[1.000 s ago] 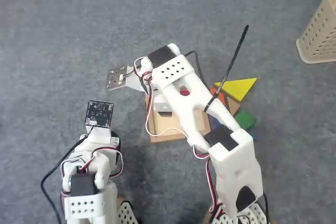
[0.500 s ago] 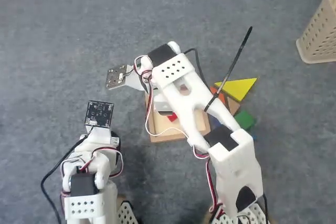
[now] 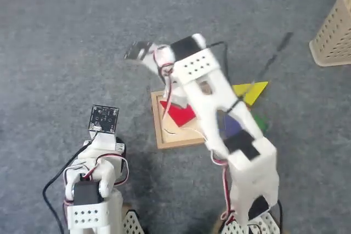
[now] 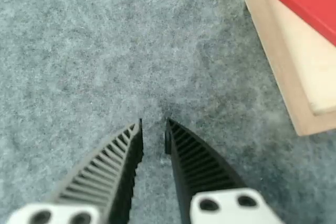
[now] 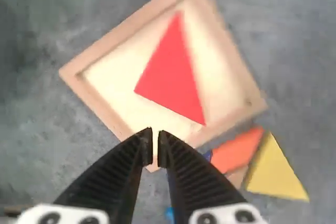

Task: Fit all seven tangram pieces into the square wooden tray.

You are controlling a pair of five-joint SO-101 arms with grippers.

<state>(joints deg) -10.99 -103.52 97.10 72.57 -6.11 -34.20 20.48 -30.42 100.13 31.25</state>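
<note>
Fingers of left gripper [image 4: 153,125]: nearly together, with a slim gap between the two dark ribbed fingers, and nothing is between them.
Fingers of right gripper [image 5: 155,132]: pressed almost flat to each other, leaving a very thin slit, and they hold nothing.
Left gripper position: it hangs low over the grey carpet [image 3: 66,42], with its tips apart from the tray's corner, which is seen to one side.
Right gripper position: it is raised above the tray, and in its own wrist view the tips stand over one rim, close to a corner.
Left arm [image 3: 90,190]: in the high view it is folded at the near left of the table, well apart from the loose pieces.
Right arm [image 3: 219,102]: it stretches over the tray and covers part of it in the high view.
Tray [image 3: 156,121]: square and wooden, it lies flat on the carpet between the two arms.
Red triangle [image 5: 173,72]: it lies flat inside the tray, with pale wood showing around it.
Orange piece [image 5: 236,150]: it lies on the carpet, just outside the tray's rim.
Yellow triangle [image 3: 251,91]: it lies on the carpet just beside the orange piece, outside the tray.
Green piece [image 3: 259,121]: it lies outside the tray, near the yellow triangle, and the right arm partly covers it.
Dark blue piece [image 3: 230,125]: it is outside the tray and mostly hidden under the right arm.
Beige basket [image 3: 334,31]: it stands at the far right corner of the table, well apart from the tray.
</note>
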